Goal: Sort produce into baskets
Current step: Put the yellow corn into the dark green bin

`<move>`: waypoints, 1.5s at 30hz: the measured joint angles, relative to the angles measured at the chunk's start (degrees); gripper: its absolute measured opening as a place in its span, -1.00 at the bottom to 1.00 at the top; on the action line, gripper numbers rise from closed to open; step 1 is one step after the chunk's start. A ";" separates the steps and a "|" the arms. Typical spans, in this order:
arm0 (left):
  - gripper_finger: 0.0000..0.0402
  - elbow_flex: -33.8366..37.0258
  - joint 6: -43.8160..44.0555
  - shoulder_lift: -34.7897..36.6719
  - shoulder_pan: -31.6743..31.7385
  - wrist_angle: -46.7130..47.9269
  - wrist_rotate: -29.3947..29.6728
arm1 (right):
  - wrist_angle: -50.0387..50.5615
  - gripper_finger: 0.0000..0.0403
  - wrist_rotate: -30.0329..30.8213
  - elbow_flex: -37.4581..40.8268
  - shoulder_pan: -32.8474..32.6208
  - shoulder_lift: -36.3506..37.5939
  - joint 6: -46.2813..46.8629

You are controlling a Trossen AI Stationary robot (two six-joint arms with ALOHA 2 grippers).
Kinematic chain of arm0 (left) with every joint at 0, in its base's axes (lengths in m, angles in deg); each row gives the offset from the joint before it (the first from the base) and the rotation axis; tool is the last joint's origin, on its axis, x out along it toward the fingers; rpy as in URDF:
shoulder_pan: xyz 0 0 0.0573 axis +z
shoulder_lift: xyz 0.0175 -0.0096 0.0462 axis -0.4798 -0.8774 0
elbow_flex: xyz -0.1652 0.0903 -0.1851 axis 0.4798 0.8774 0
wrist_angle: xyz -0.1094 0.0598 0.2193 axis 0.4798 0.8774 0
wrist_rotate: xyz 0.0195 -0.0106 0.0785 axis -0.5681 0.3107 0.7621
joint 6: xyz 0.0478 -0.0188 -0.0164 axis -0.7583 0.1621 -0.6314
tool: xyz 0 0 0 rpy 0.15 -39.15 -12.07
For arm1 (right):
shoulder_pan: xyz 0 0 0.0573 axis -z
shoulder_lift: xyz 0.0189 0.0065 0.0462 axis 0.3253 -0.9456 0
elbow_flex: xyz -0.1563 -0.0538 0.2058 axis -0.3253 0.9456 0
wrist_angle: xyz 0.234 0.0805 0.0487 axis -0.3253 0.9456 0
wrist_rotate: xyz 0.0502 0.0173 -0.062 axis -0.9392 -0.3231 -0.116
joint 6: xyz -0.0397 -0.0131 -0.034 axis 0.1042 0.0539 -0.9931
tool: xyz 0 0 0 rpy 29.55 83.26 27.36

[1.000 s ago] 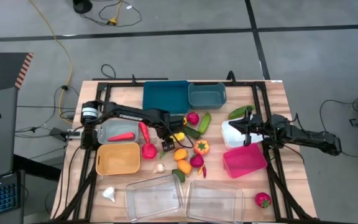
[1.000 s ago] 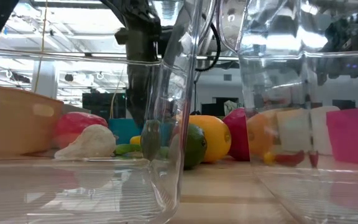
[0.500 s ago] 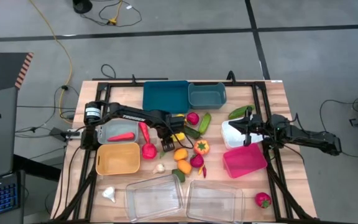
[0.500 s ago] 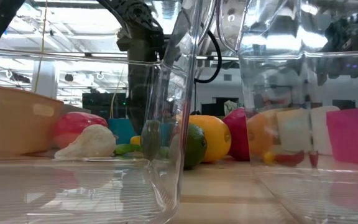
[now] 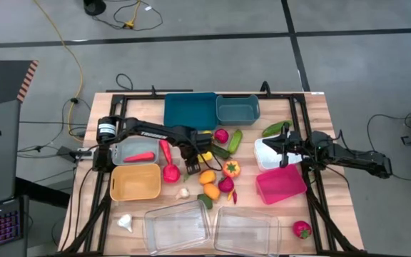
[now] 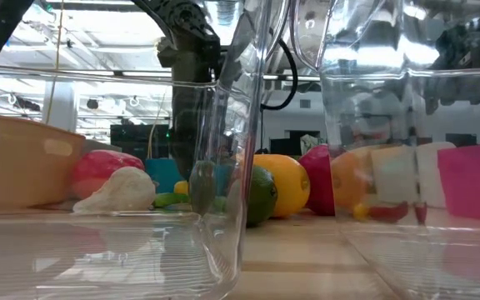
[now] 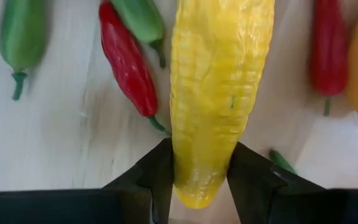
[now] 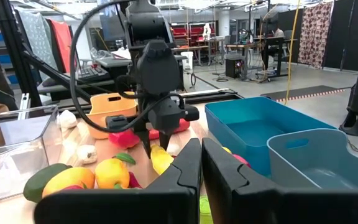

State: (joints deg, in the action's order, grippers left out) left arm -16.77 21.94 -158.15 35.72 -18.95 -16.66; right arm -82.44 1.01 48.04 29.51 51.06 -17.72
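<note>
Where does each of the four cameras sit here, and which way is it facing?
High view: overhead, looking straight down on the table; both arms show, the left claw at the produce pile.
Low view: at table-top height, looking through the clear trays; the left arm descends behind them.
Left wrist view: facing down past its own fingers, which flank the yellow corn.
Right wrist view: level across the table, past its own shut claw, toward the left arm.
Shared: the right wrist view also shows the corn.
</note>
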 joint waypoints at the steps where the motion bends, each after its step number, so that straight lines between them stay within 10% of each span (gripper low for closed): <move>1: -0.40 -0.73 -0.32 0.00 0.00 0.06 0.00 | 0.00 -0.78 0.02 0.02 0.00 0.00 0.00; 22: -0.42 -26.97 -9.28 0.07 5.20 15.01 3.84 | 0.00 -0.78 0.00 0.00 0.00 0.00 0.02; 45: -0.42 -21.86 -9.05 0.07 13.09 -31.41 4.63 | 0.00 -0.78 0.00 0.00 0.00 0.00 0.02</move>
State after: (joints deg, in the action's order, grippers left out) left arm -38.63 12.89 -158.09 48.81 -50.36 -12.03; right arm -82.44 1.01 48.04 29.51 51.06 -17.70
